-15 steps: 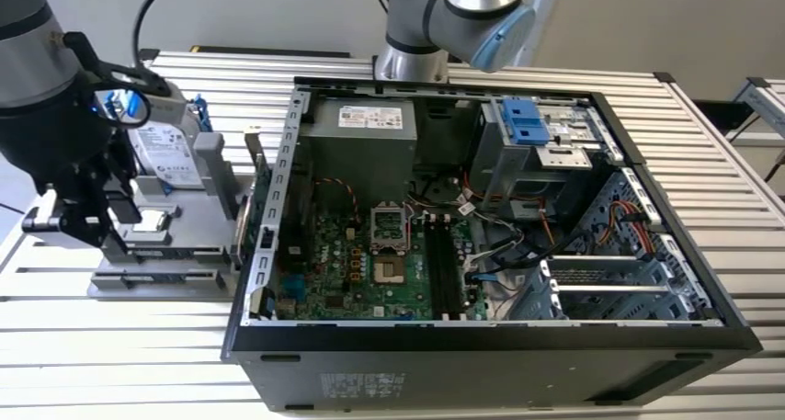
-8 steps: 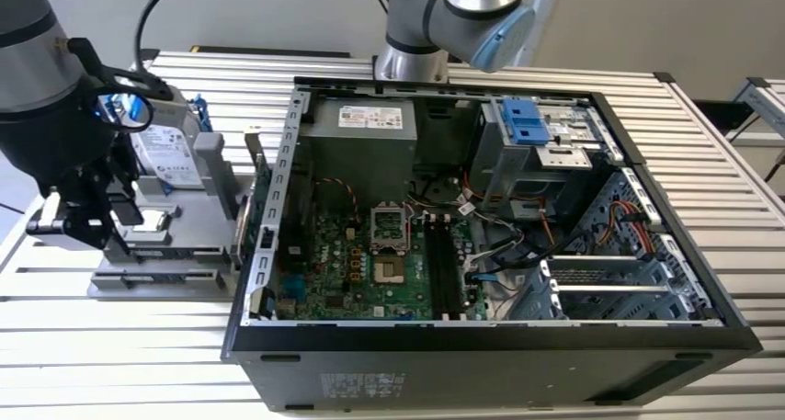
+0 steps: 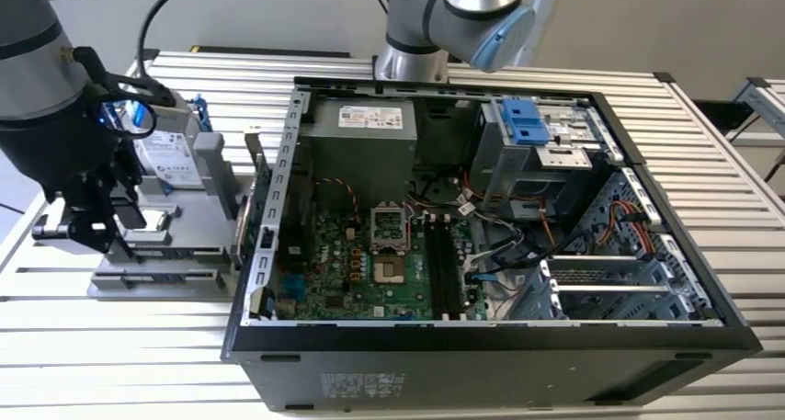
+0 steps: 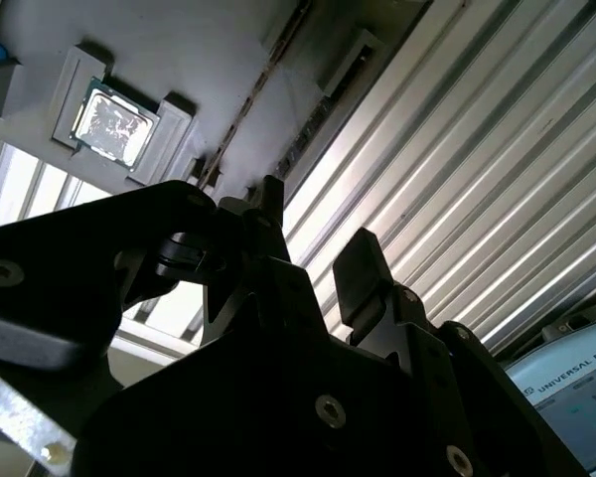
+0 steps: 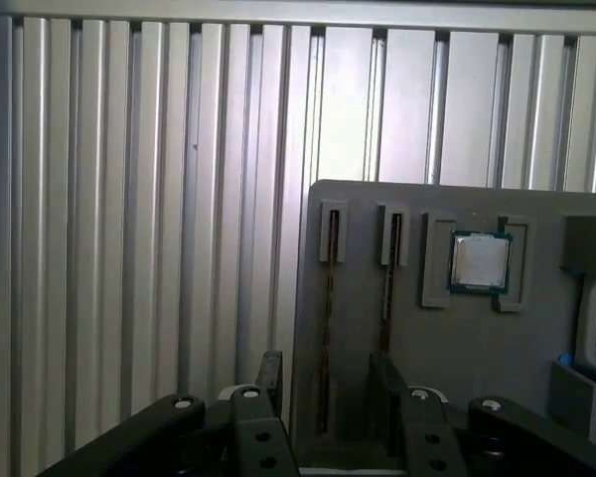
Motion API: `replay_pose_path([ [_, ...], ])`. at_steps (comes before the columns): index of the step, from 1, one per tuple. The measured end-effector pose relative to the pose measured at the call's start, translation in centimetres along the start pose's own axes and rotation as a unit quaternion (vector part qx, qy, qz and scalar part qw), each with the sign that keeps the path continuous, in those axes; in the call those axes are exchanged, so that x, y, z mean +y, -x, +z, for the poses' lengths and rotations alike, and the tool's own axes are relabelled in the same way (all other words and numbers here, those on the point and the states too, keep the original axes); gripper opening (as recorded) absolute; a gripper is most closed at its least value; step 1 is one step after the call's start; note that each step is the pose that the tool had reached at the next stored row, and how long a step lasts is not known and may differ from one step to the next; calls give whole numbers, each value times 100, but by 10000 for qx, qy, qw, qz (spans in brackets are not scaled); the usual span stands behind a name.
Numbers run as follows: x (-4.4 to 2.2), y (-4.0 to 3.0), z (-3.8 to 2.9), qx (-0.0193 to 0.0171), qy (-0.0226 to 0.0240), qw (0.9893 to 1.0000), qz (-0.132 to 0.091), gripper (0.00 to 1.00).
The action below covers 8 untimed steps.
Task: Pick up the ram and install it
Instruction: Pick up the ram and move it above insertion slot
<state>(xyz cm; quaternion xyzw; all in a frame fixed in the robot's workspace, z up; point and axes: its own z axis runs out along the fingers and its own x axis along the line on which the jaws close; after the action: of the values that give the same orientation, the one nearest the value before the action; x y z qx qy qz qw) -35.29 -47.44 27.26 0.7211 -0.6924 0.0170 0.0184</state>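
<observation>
The gripper (image 5: 326,366), wide open and empty, is hovering above the ram (image 5: 329,288) standing edgewise in the holder (image 5: 447,363). The ram is probably light, stiff and fragile, so pinching its flat faces looks best.

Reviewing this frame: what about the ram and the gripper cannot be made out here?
The ram: first wrist view, edge-on in the fixture slot, whose walls hide its face and chips.
The gripper: how far its fingers are above the ram; depth is unreadable in both wrist views.
The motherboard slots: exterior view, too small to tell if empty.
</observation>
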Motion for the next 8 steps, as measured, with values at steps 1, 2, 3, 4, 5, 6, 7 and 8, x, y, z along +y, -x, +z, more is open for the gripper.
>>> replay_pose_path([
  [1, 0, 0, 8, 1, 0, 10000, 0, 100],
  [2, 0, 1, 15, 0, 0, 10000, 0, 100],
  [3, 0, 1, 22, 1, 0, 10000, 0, 100],
  [4, 0, 2, 28, 0, 0, 10000, 0, 100],
  [5, 0, 2, 34, 0, 0, 10000, 0, 100],
  [6, 0, 2, 40, 1, 1, 10000, 0, 100],
  [7, 0, 2, 46, 1, 0, 10000, 0, 100],
  [8, 0, 3, 52, 1, 1, 10000, 0, 100],
])
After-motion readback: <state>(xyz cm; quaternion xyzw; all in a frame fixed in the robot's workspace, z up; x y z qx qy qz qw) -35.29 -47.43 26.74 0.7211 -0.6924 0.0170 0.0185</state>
